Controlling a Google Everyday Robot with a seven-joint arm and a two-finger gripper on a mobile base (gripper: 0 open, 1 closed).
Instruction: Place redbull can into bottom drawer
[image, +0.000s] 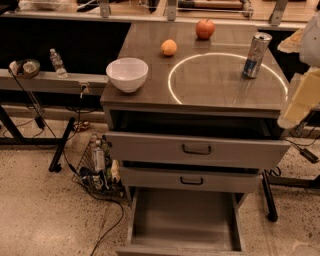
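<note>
The gripper (303, 100), open or closed I cannot tell, hangs by the cabinet's (215, 82) right edge, apart from the upright redbull can (256, 55).

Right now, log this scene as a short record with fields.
redbull can: upright on the cabinet top, right side, inside the light ring
bottom drawer: pulled out, grey inside showing
gripper: right edge of view, beside the cabinet top, apart from the can
also on top: white bowl, orange, apple

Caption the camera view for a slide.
Redbull can upright on cabinet top, bottom drawer open below, gripper at right edge, apart from the can.
</note>
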